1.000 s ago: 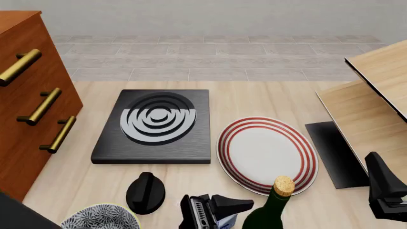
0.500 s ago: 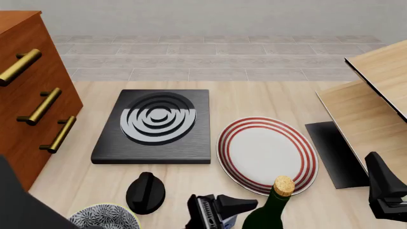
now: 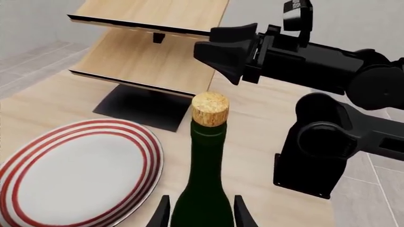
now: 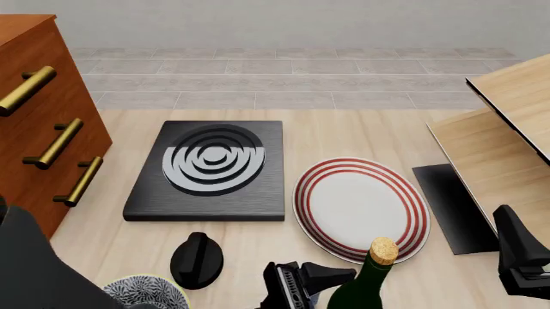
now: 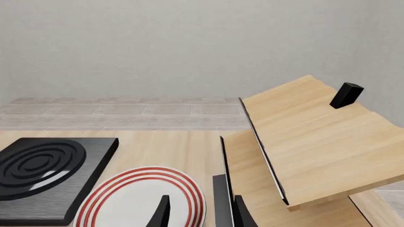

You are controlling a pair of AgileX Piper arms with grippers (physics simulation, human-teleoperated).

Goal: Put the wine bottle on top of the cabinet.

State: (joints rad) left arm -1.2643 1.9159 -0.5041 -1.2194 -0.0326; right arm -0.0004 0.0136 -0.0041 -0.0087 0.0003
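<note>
The wine bottle (image 4: 365, 283) stands upright at the worktop's 6 o'clock edge, neck between the left gripper's (image 3: 200, 213) parted, unclosed jaws; the cabinet (image 4: 38, 122) waits at 9 o'clock. Right gripper (image 5: 200, 213) jaws apart, empty.

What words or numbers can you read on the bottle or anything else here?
None can be read in these pictures.
wine bottle: only dark glass and the cork show; its label is out of view.
plate: red rings, no writing.
cabinet: brass handles, no lettering.
</note>
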